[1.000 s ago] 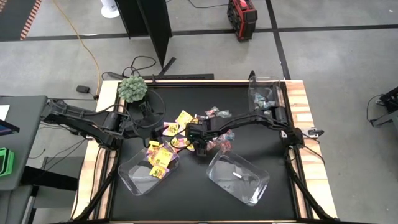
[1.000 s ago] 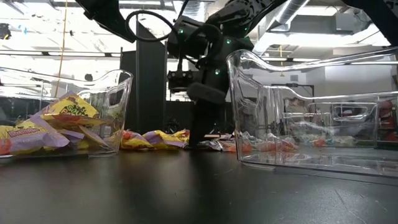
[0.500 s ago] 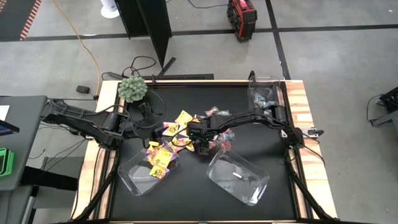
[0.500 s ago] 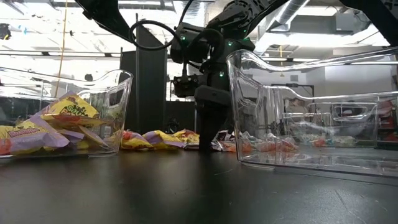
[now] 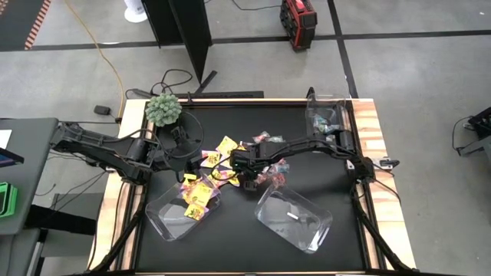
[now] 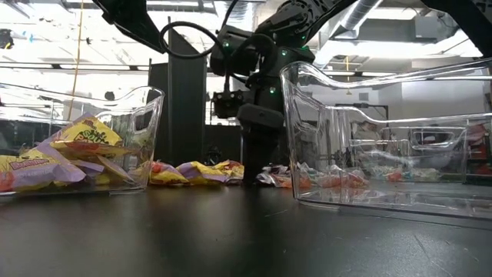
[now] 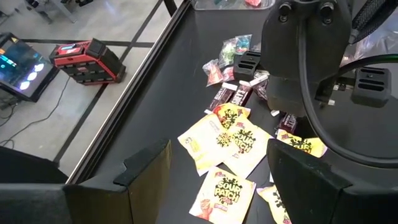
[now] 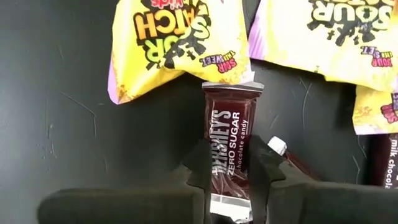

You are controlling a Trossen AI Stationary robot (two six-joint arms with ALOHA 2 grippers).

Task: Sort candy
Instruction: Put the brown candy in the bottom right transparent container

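Loose candy (image 5: 222, 157) lay mid-bench (image 5: 307, 161), behind two front bins (image 5: 295, 218); a third bin (image 5: 326, 115) stood right rear.

Mid-table, the right gripper (image 5: 247, 182) presses down into the candy (image 5: 224, 159) pile, while the left gripper (image 5: 170, 150) waits near the table's (image 5: 230, 238) left edge.

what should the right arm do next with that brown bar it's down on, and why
Probably lift straight up. In the right wrist view the right gripper has its fingers pressed on both sides of the brown chocolate bar, which lies flat on the black table with its far end touching a yellow packet. A small rise should free it from the pile before carrying it to a clear bin.
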